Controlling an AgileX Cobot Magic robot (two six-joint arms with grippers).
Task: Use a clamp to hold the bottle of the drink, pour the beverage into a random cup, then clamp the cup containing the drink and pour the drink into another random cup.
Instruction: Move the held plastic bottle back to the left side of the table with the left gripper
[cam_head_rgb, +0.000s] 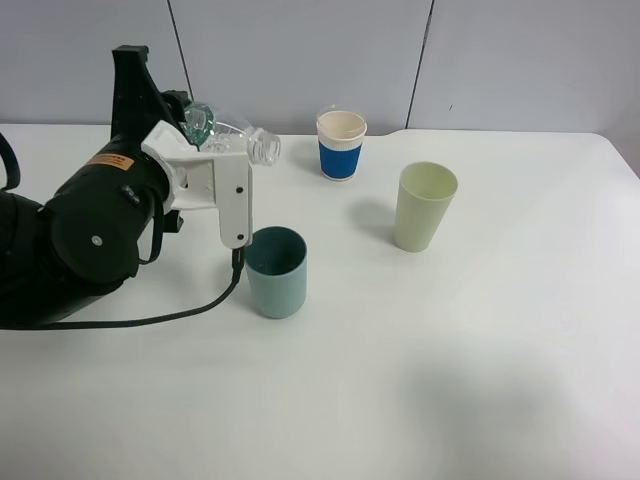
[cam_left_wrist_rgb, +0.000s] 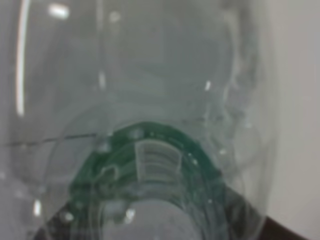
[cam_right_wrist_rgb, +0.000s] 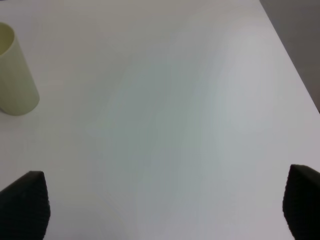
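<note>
My left gripper (cam_head_rgb: 215, 152), black fingers on a bulky black arm, is shut on the clear bottle (cam_head_rgb: 232, 131). The bottle lies tilted almost level, its open mouth pointing right, above and behind the teal cup (cam_head_rgb: 276, 271). In the left wrist view the bottle (cam_left_wrist_rgb: 150, 100) fills the picture, with its green label band (cam_left_wrist_rgb: 145, 165) low down. I cannot make out any liquid in the bottle or in the teal cup. The tall pale green cup (cam_head_rgb: 424, 206) stands to the right, and it also shows in the right wrist view (cam_right_wrist_rgb: 15, 75). My right gripper (cam_right_wrist_rgb: 162, 205) is open over bare table.
A white paper cup with a blue sleeve (cam_head_rgb: 341, 145) stands at the back, near the wall. A black cable (cam_head_rgb: 190, 312) trails from the left arm across the white table (cam_head_rgb: 450, 380), just left of the teal cup.
</note>
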